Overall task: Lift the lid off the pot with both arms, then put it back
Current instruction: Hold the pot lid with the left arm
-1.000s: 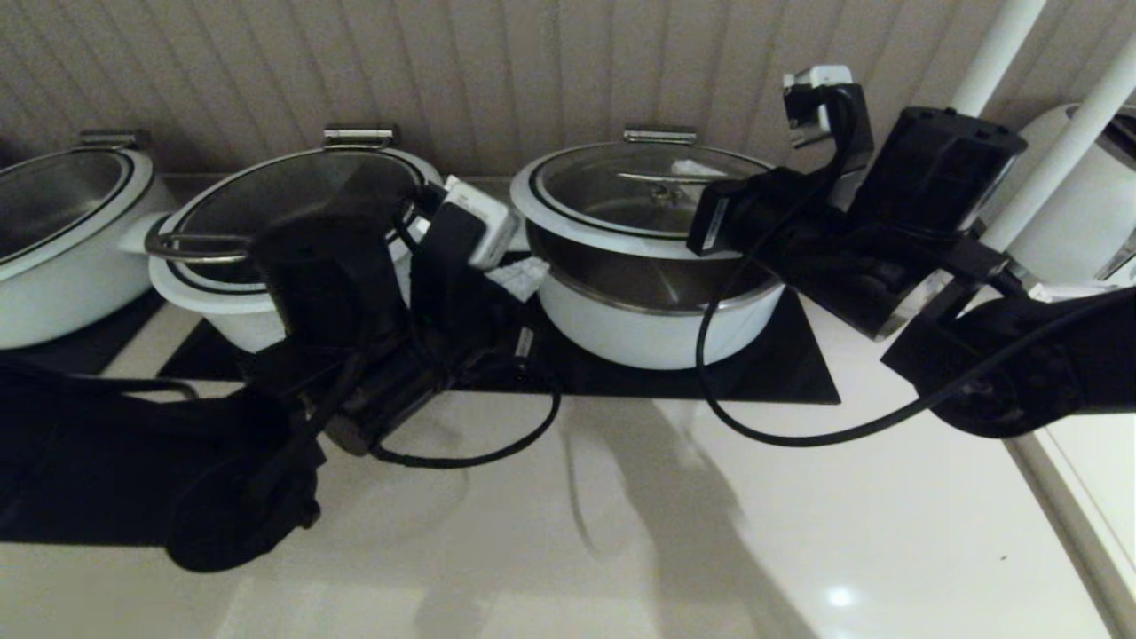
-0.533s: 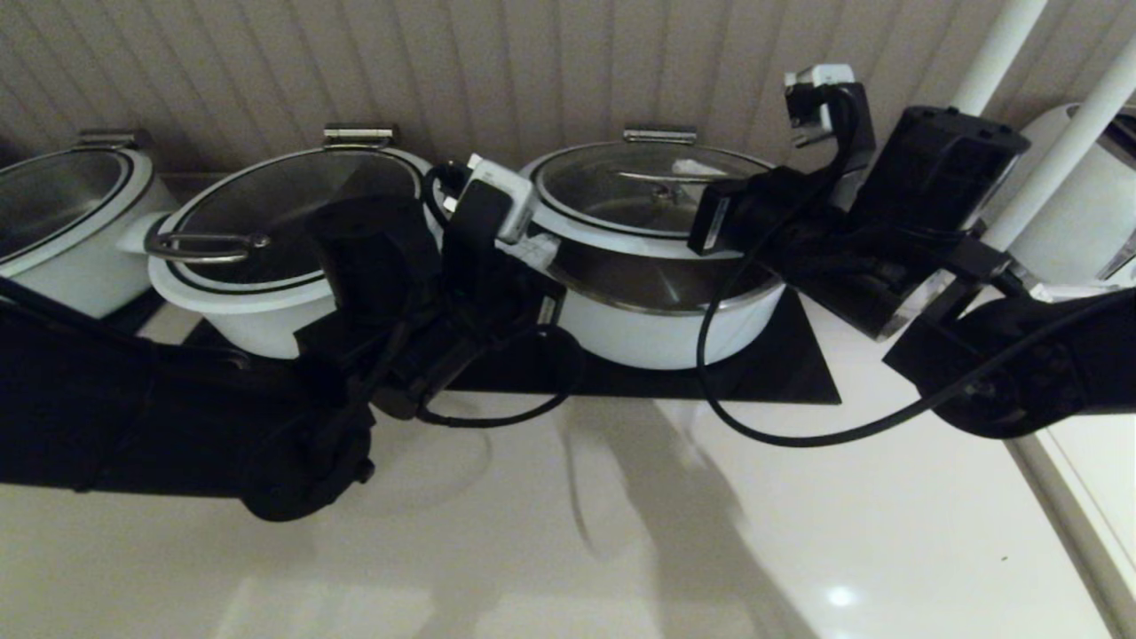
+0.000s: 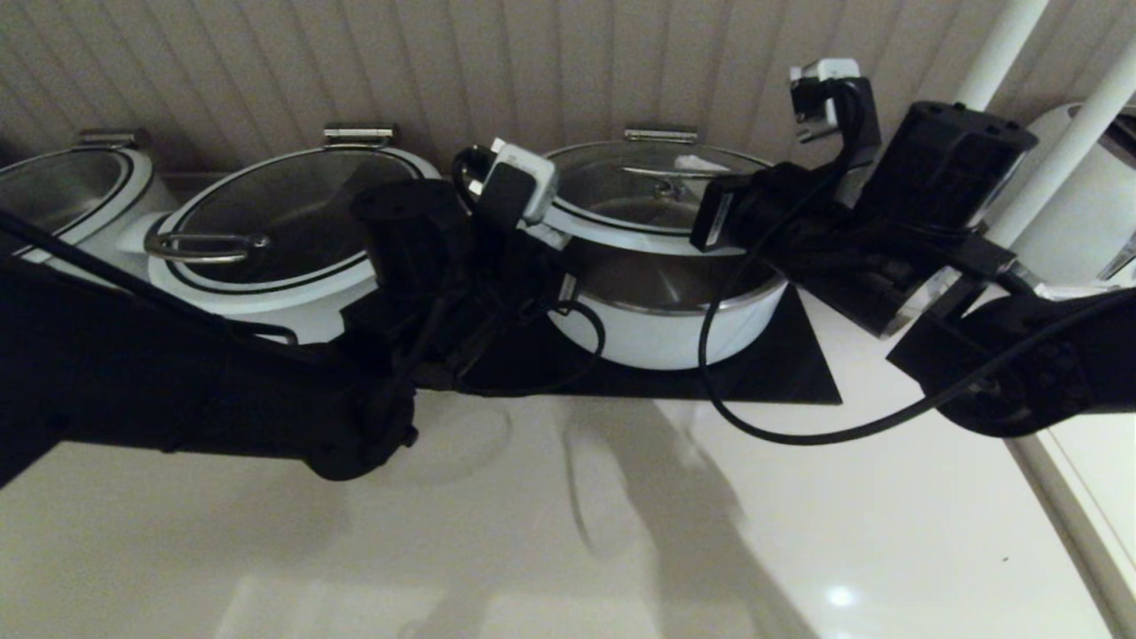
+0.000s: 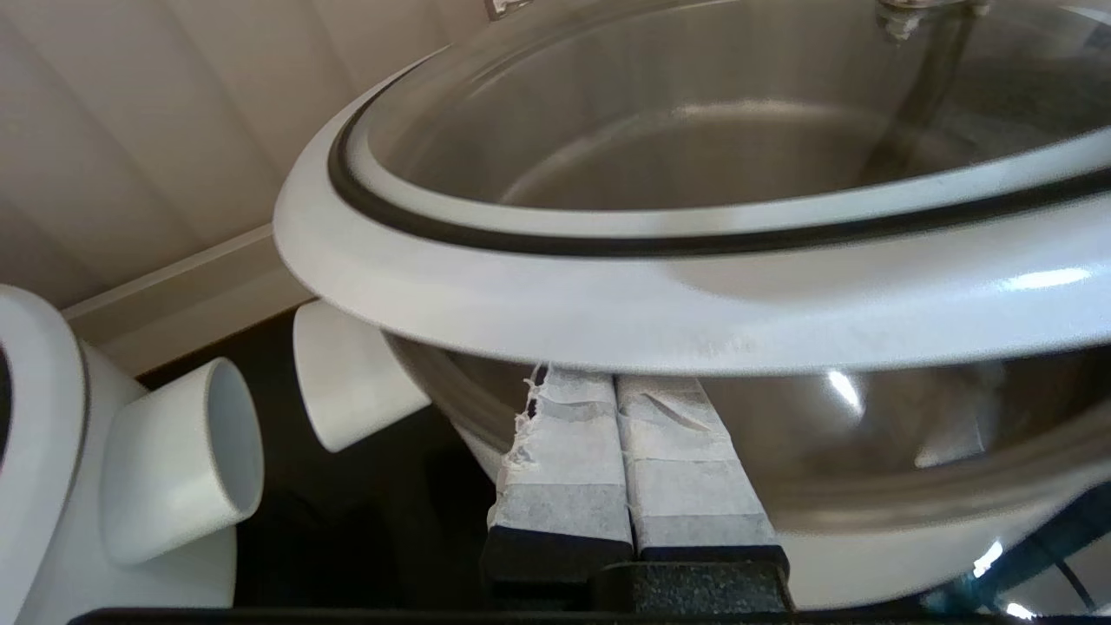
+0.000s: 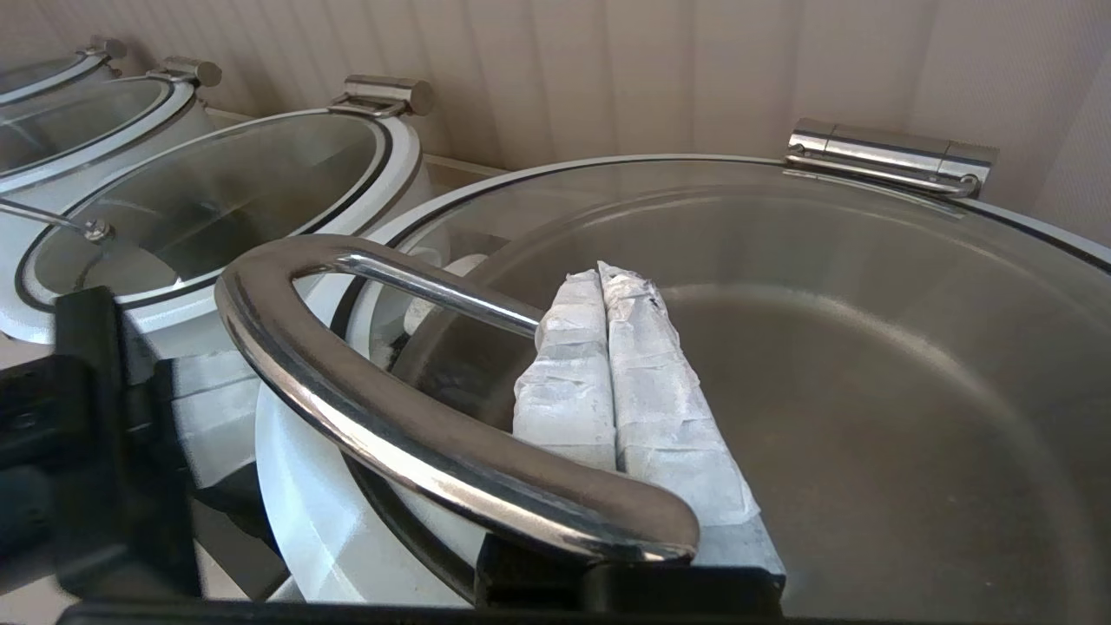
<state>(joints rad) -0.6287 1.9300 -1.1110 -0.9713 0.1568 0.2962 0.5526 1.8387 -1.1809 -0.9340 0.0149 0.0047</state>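
Two arms attend the pot (image 3: 666, 333), which stands on a black mat (image 3: 803, 368) on the pale surface (image 3: 621, 532), against a ribbed wall. The lid (image 3: 612, 235) is raised at its front edge, clear of the pot's steel inner bowl, while its rear edge sits by the steel hinge plate (image 3: 659, 136). The left gripper (image 4: 621, 408) is under the lid's white rim on the pot's left side; its jaws are pressed together with nothing between them, their tips touching the underside of the rim. The right gripper (image 5: 608, 365) lies over the glass of the lid from the pot's right side; its jaws are likewise together and hold nothing, resting beneath the steel bar handle (image 5: 417, 434) that crosses above them. One short white stub handle (image 4: 347, 378) of the pot shows beside the left gripper. To the left stands a second white pot (image 3: 266, 293) with its glass lid closed and a loop handle (image 3: 204, 244) at the rim; a third pot (image 3: 62, 209) stands further left.
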